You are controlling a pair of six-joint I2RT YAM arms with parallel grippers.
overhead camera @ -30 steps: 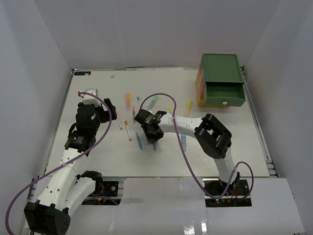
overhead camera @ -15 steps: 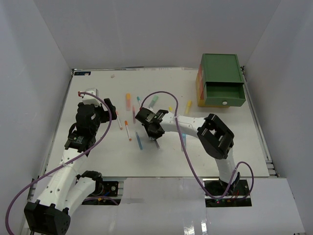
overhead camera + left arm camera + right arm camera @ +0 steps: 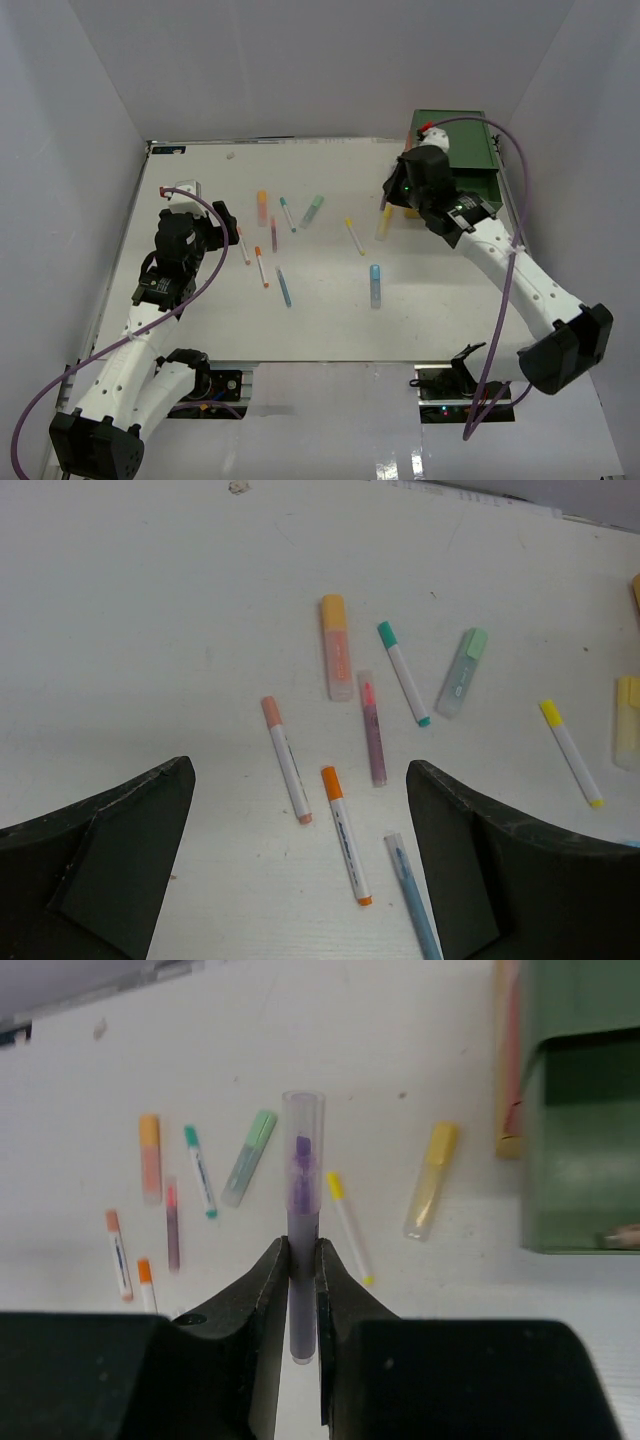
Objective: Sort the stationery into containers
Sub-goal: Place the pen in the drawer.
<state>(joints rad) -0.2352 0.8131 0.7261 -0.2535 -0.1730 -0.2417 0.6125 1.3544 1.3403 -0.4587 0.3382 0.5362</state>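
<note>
Right pincer (image 3: 300,1258) clamps a purple marker (image 3: 302,1160), its lower end visible between the fingers, near the green drawer (image 3: 590,1110), cut off at right. Left pincer (image 3: 300,800) gapes wide.

right end effector (image 3: 302,1260): clamped on purple marker (image 3: 302,1175), centre frame, clear cap pointing up | green drawer (image 3: 580,1130): right edge | yellow highlighter (image 3: 431,1181): lying on table (image 3: 400,1020), right of centre, left of drawer

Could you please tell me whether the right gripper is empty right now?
No, the right gripper is shut on a clear-capped purple pen.
</note>
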